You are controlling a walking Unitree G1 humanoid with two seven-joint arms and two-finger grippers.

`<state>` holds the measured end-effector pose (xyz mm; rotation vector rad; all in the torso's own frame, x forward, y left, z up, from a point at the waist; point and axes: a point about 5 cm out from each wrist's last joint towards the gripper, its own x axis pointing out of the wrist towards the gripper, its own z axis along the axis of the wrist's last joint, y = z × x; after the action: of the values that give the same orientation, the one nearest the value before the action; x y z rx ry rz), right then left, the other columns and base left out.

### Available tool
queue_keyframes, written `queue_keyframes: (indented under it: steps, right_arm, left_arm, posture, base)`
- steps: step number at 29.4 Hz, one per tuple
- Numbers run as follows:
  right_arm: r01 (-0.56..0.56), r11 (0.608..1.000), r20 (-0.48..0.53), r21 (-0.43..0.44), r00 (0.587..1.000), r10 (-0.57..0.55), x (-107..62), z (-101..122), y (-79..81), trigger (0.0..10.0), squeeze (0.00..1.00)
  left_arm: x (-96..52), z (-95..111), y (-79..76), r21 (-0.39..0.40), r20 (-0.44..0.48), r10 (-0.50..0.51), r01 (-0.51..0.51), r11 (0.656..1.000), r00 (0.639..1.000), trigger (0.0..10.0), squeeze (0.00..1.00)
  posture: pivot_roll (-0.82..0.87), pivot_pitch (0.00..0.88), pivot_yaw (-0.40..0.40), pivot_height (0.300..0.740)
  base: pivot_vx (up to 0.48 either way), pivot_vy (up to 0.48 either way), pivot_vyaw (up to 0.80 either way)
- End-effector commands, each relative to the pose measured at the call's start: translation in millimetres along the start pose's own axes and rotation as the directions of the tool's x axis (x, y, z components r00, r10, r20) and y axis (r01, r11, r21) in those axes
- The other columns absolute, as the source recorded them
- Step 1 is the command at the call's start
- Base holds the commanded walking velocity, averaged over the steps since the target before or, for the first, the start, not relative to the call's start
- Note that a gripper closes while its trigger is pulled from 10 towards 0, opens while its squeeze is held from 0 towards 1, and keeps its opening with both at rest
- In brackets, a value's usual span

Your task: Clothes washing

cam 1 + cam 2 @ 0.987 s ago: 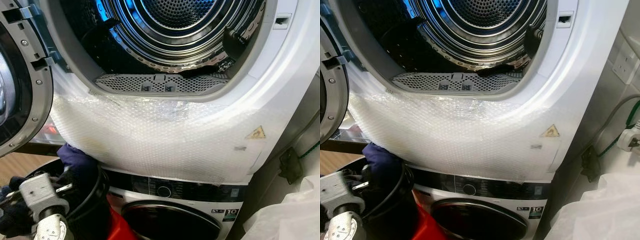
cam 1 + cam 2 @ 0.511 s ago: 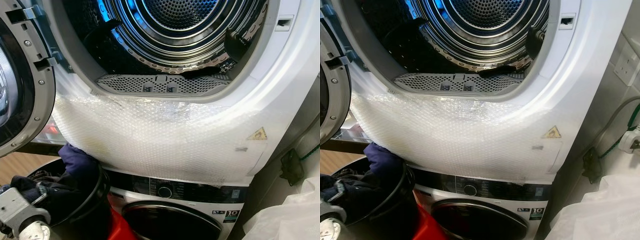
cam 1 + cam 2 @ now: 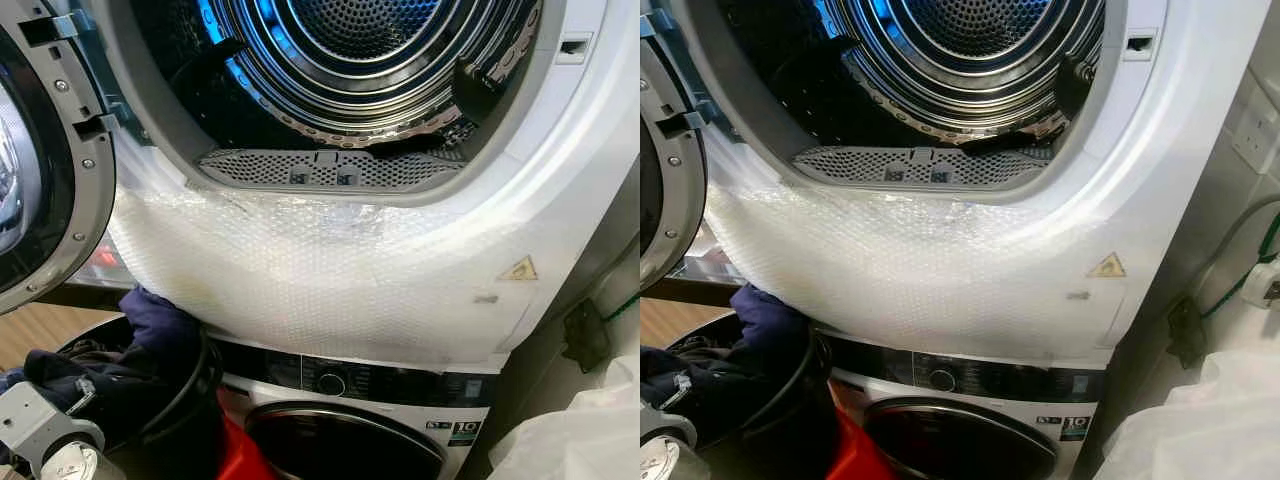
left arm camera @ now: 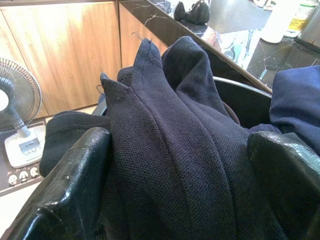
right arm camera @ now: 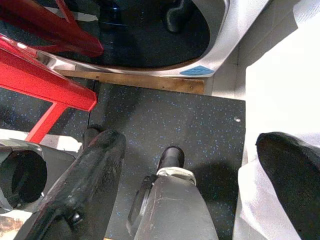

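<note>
Dark garment (image 4: 170,150) was between open fingers of left gripper (image 4: 175,165) above black basket (image 3: 185,385) — slack folds could be snagged on basket rim. Right gripper (image 5: 190,165) was hung open, idle.

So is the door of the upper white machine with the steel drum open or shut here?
Open. The round grey-rimmed door is swung out to the left, and the perforated steel drum and grey lint grille are exposed.
</note>
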<state>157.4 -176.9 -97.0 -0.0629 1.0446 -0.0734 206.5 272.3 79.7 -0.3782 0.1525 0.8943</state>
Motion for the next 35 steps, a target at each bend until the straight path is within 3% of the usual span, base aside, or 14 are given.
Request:
queue_keyframes:
  steps: [1,8,16,23,24,35]
  right_arm:
    - [-0.013,1.000,-0.001,0.004,1.000,0.013,0.4,2,3.5,10.0,0.00]
    - [-0.021,1.000,0.000,0.002,1.000,0.021,0.4,2,4.9,10.0,0.00]
    - [-0.032,0.999,0.003,-0.011,0.999,0.032,0.5,3,7.7,10.0,0.00]
    - [-0.039,0.999,0.012,-0.025,0.999,0.039,0.8,7,9.7,10.0,0.00]
    - [-0.040,0.999,0.013,-0.027,0.999,0.040,0.9,7,9.7,10.0,0.00]
    - [-0.041,0.998,0.010,-0.043,0.999,0.042,0.8,6,9.3,10.0,0.00]
  left_arm:
    - [-2.2,-11,2.0,-0.008,-0.065,0.021,-0.021,1.000,0.998,10.0,1.00]
    - [-4.5,-21,2.7,-0.031,-0.145,0.021,-0.026,0.999,0.989,10.0,1.00]
    - [-4.6,-30,6.7,0.005,-0.206,0.047,-0.047,0.999,0.977,10.0,1.00]
    - [2.1,-40,12.5,0.029,-0.321,0.119,-0.116,0.993,0.940,10.0,1.00]
    - [4.9,-39,13.4,0.044,-0.327,0.127,-0.119,0.992,0.937,10.0,0.00]
    - [19.9,-32,7.5,0.103,-0.333,0.123,-0.094,0.990,0.935,10.0,0.00]
  posture:
    - [0.17,0.000,0.127,0.740]
    - [0.17,0.000,0.127,0.740]
    - [0.17,0.000,0.127,0.740]
    - [0.17,0.000,0.129,0.740]
    - [0.17,0.000,0.129,0.740]
    - [0.16,0.000,0.123,0.740]
  base:
    - [0.000,0.000,0.00]
    - [0.000,0.000,0.00]
    - [0.000,0.000,0.00]
    - [0.000,0.000,0.00]
    - [0.000,0.000,0.00]
    - [0.000,0.000,0.00]
